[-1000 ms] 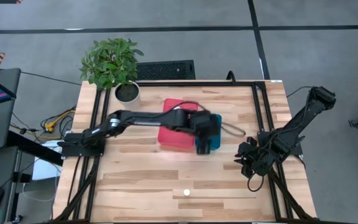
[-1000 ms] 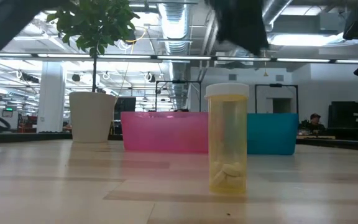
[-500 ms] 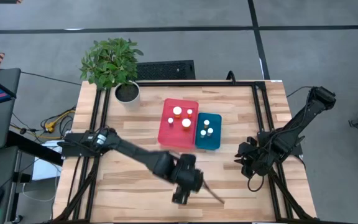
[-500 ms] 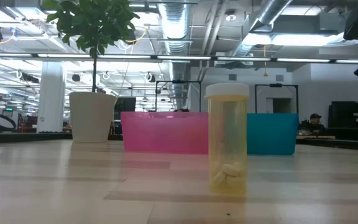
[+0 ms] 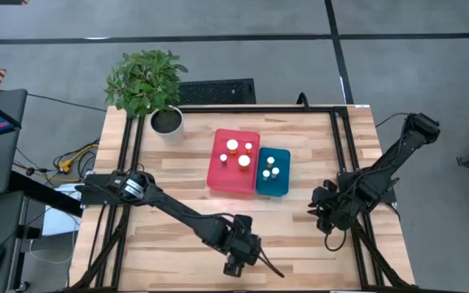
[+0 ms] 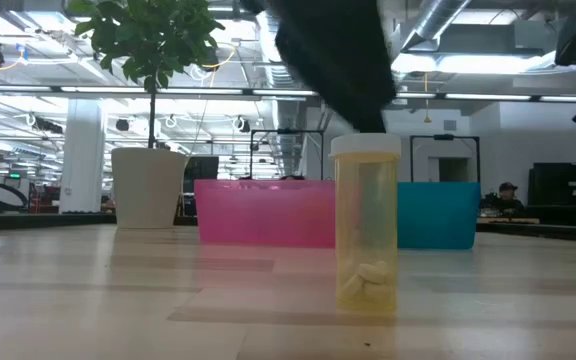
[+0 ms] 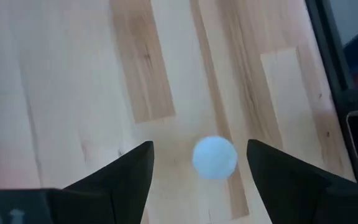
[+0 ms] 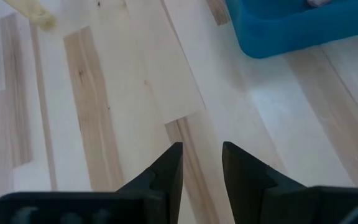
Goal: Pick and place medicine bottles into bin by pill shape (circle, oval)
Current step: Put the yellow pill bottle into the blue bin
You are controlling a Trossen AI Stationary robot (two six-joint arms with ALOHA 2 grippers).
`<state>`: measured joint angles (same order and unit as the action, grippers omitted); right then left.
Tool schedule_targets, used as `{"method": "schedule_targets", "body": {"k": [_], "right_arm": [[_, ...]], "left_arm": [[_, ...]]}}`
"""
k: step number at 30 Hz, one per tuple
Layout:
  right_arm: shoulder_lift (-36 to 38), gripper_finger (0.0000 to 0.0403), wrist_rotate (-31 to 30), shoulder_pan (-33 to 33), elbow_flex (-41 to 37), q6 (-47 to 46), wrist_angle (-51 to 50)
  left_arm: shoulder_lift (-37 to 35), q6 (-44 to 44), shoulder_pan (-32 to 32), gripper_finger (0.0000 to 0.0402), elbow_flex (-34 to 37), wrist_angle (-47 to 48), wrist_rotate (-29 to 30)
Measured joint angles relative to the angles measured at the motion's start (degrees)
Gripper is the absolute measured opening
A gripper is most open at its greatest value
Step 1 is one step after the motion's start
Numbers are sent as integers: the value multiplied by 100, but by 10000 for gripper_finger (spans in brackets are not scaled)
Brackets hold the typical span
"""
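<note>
An overhead view of a wooden table (image 5: 177, 228). At the far left corner stands a potted plant (image 5: 148, 84) in a white pot. From the left edge, the left arm reaches diagonally toward the near middle of the table. Its left gripper (image 5: 236, 262) hangs directly above the last loose medicine bottle (image 6: 365, 222), an amber bottle with a white cap and a few pale pills at the bottom. The bottle stands upright on the bare wood, well apart from the bins. In the left wrist view its white cap (image 7: 215, 157) sits between the two dark fingers (image 7: 120, 174), which are spread wider than the cap, not touching it and holding nothing.

Near the table's centre, a pink bin (image 5: 218, 175) holds four white-capped bottles. Touching its right side, a smaller blue bin (image 5: 284, 181) holds another three or so.

At the right edge, the right gripper (image 5: 324, 213) waits, folded low, its fingers only slightly apart and empty.

The sorting looks nearly finished: this one bottle remains to be gripped and binned.
</note>
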<state>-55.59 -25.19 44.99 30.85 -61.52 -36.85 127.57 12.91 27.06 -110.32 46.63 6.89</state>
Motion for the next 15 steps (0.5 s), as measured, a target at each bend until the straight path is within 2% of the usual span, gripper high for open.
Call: {"method": "schedule_targets", "body": {"k": [9, 15], "right_arm": [[-1, 120, 52, -2, 0, 0, -3], [1, 120, 52, -2, 0, 2, -10]], "left_arm": [[2, -204, 1, 250, 144, -263, -260], [2, -261, 5, 229, 298, -361, -257]]}}
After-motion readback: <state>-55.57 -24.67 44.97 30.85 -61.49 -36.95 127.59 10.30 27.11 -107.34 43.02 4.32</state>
